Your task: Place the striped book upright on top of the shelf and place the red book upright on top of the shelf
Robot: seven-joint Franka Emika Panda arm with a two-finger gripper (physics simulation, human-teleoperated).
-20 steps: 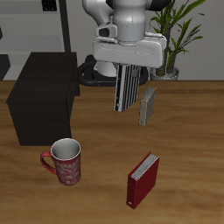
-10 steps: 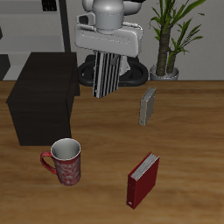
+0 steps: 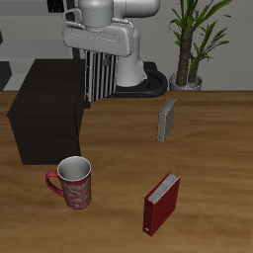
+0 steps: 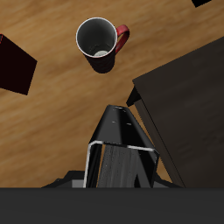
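The striped book hangs upright in the air, and my gripper is shut on its upper part. It hovers at the edge of the shelf, a dark boxy cabinet, just off the top's right side. The wrist view looks down along the striped book with the shelf top beside it. Out on the wooden table, nearer the front edge, the red book stands upright by itself; it also shows as a dark red block in the wrist view.
A red patterned mug stands in front of the shelf, its open mouth seen from above. A small grey book stands upright mid-table. A potted plant and grey shelving are at the back.
My gripper has carried the striped book sideways from beside the grey book to the shelf's edge, rising slightly. The red book, mug and grey book have not moved.
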